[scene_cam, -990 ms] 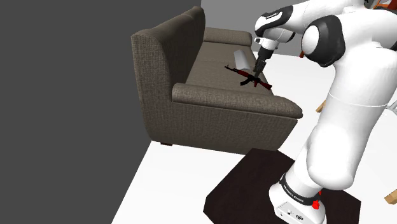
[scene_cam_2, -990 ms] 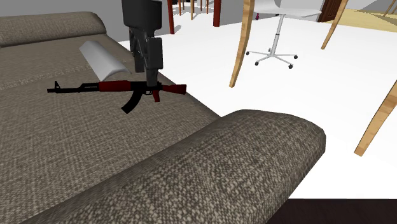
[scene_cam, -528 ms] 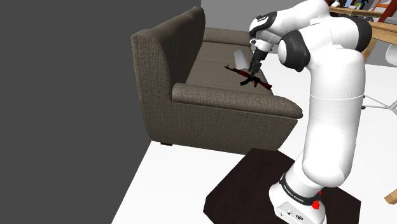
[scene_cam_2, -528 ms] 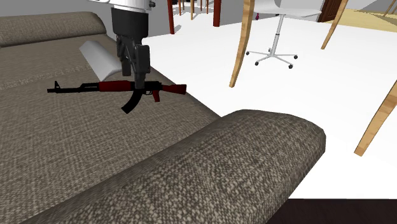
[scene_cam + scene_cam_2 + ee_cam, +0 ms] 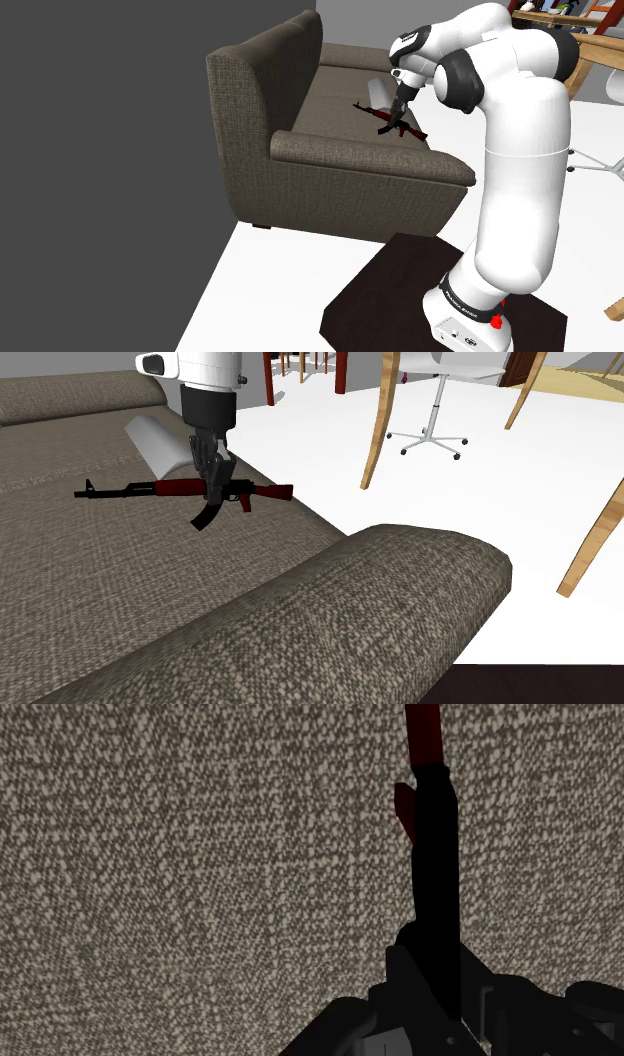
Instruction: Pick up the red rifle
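A red and black rifle [image 5: 176,487] lies flat on the sofa seat [image 5: 90,542], its muzzle toward the second exterior view's left. My black gripper [image 5: 214,479] comes down from above onto the rifle's middle, just over the curved magazine, and is shut on the rifle there. In the shoulder view the gripper [image 5: 397,113] meets the rifle [image 5: 410,131] on the seat near the front cushion edge. Through the wrist camera, the rifle's black body [image 5: 435,854] runs straight out from between the fingers [image 5: 405,979], red showing at its far end.
A white cylinder pillow [image 5: 158,440] lies just behind the rifle. The sofa's armrest [image 5: 400,577] rises in the second exterior view's foreground and its backrest [image 5: 262,70] stands at the shoulder view's left. A white swivel chair [image 5: 432,412] and wooden legs [image 5: 384,412] stand on the floor beyond.
The gripper has shifted along the rifle toward its muzzle end, settled over the magazine, and its fingers have closed on the rifle. The rifle still lies in the same place.
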### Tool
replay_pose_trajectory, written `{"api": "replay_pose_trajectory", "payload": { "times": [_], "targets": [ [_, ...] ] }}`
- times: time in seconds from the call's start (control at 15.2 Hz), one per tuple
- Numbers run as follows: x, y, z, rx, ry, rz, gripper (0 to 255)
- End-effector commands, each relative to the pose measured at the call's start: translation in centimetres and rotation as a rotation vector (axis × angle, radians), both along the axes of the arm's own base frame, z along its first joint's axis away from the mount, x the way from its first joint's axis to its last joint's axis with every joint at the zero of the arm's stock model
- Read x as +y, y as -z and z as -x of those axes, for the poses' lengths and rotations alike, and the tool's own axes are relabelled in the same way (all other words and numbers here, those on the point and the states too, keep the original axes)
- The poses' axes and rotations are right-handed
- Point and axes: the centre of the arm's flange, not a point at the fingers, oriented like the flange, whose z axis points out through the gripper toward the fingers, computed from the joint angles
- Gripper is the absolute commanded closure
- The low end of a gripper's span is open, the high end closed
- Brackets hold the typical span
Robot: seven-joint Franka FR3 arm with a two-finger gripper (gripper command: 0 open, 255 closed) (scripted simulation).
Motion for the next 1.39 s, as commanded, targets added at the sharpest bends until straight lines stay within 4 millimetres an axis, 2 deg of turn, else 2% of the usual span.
{"api": "replay_pose_trajectory", "payload": {
  "times": [0.0, 0.4, 1.32],
  "targets": [
    [0.0, 0.0, 0.0, 0.0, 0.0, 0.0, 255],
    [0.0, 0.0, 0.0, 0.0, 0.0, 0.0, 255],
    [0.0, -7.4, 0.0, 0.0, 0.0, 0.0, 255]
  ]
}}
